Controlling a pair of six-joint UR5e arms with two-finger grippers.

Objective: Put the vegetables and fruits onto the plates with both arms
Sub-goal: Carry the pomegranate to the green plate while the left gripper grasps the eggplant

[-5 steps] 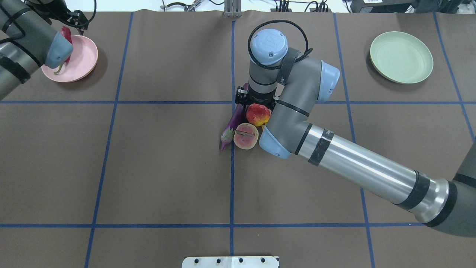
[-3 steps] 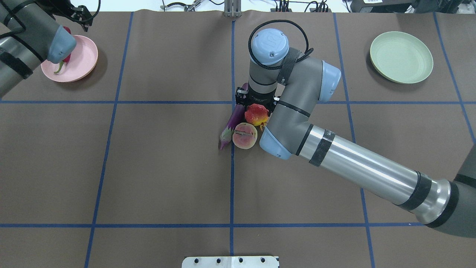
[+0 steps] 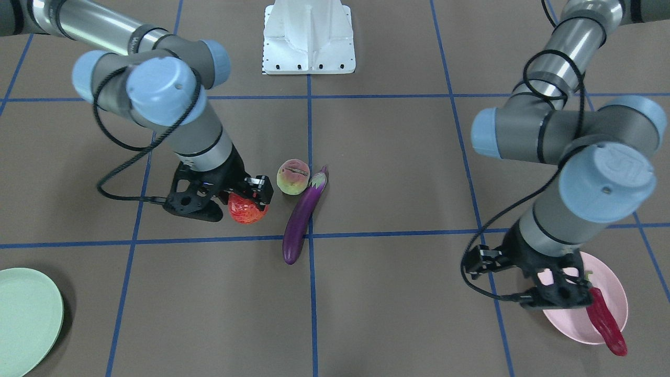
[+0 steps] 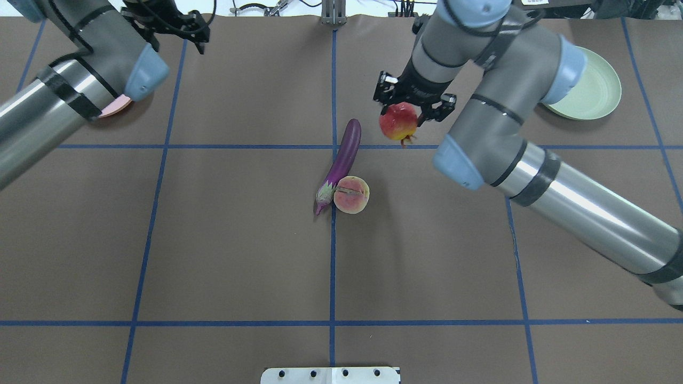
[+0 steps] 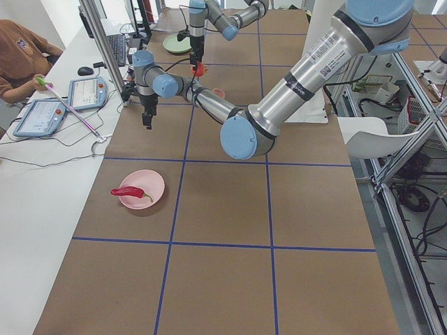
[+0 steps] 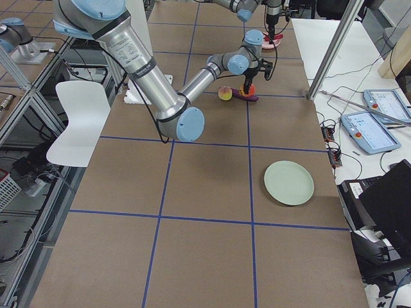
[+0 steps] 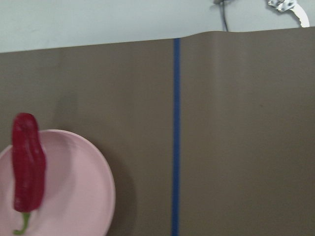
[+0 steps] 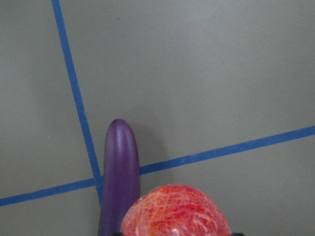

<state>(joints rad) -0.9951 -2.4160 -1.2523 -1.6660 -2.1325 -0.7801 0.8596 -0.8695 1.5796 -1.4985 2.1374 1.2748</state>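
The chili pepper (image 7: 28,162) lies on one plate (image 7: 74,191); the peach (image 4: 351,194) touches the eggplant (image 4: 341,160) beside its cap.

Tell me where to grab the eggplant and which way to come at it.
Grip the eggplant at mid-body, coming straight down from above with the jaws set across its narrow width. It lies flat on the table, and the peach sits right against its cap end, so stay near the middle, clear of the peach.

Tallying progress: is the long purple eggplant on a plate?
No, the long purple eggplant lies on the brown table beside the yellow-pink peach.
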